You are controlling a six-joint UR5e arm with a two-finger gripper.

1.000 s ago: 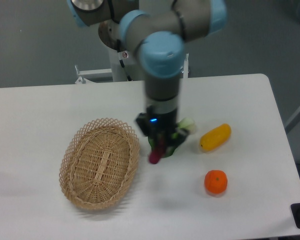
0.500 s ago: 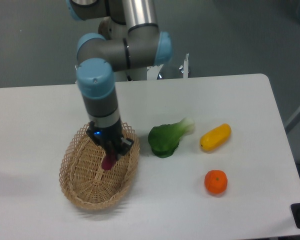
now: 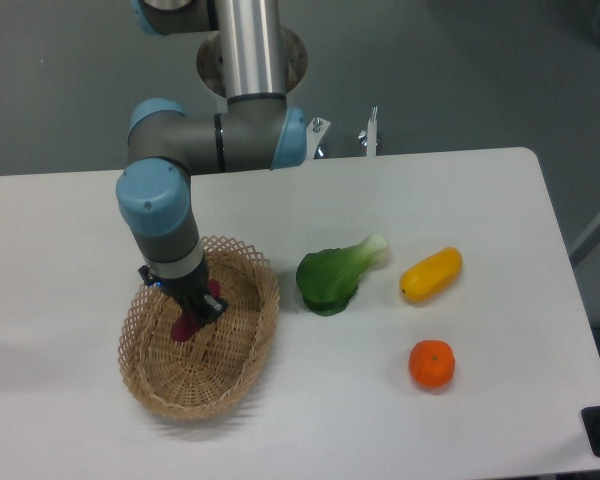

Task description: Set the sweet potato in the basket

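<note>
The tan woven basket [image 3: 235, 375] sits at the front left of the white table. My gripper [image 3: 190, 312] hangs over the basket's inside, pointing down, shut on the reddish-purple sweet potato [image 3: 187, 326]. The tuber's lower end shows below the fingers, low inside the basket; whether it touches the bottom cannot be told. The arm's blue and grey wrist hides the basket's far left rim.
A green leafy vegetable [image 3: 334, 277] lies right of the basket. Further right are a yellow oblong squash [image 3: 431, 274] and a round orange fruit [image 3: 432, 364]. The arm's base column [image 3: 248, 50] stands at the table's back edge.
The arm carried the sweet potato leftward from beside the green vegetable to over the basket, then a little further left and lower inside it.
</note>
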